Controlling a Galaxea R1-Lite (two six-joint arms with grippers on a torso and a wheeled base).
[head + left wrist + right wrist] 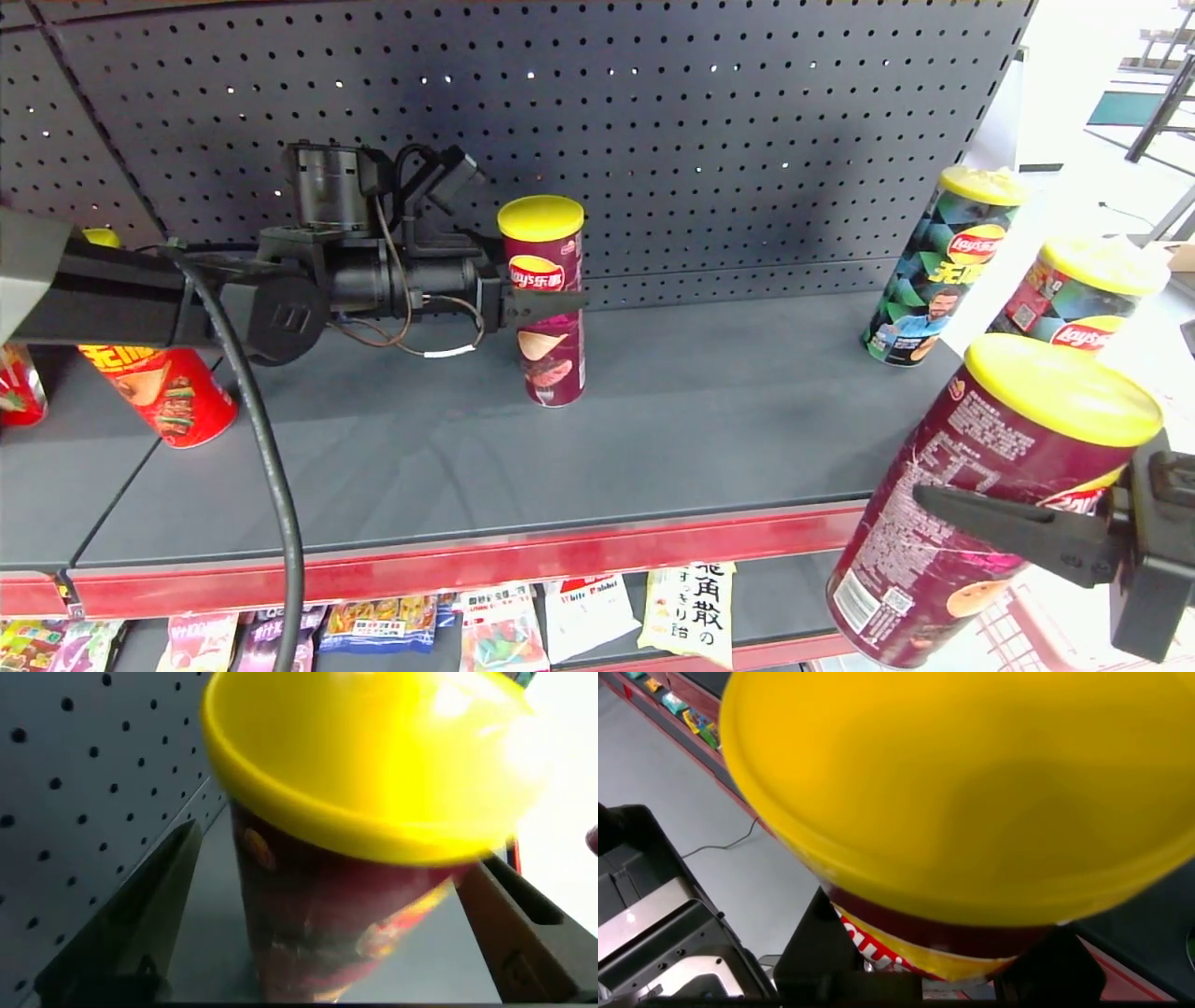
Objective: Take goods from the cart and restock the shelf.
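Your left claw (560,304) sits open around the upright purple can (553,373) on the shelf (700,420); your right claw (948,523) grips a tilted second can (1027,439).

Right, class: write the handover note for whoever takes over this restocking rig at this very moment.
Left end effector: open, one finger on each side of the maroon can, which stands upright on the shelf; the left wrist view shows a gap at one finger.
Right end effector: shut on the second maroon can, held tilted off the shelf's front right corner.
Done: one maroon can placed; a green can and a red can also stand there.
Left: probably close the left end effector on the upright can, then shelve the held can.
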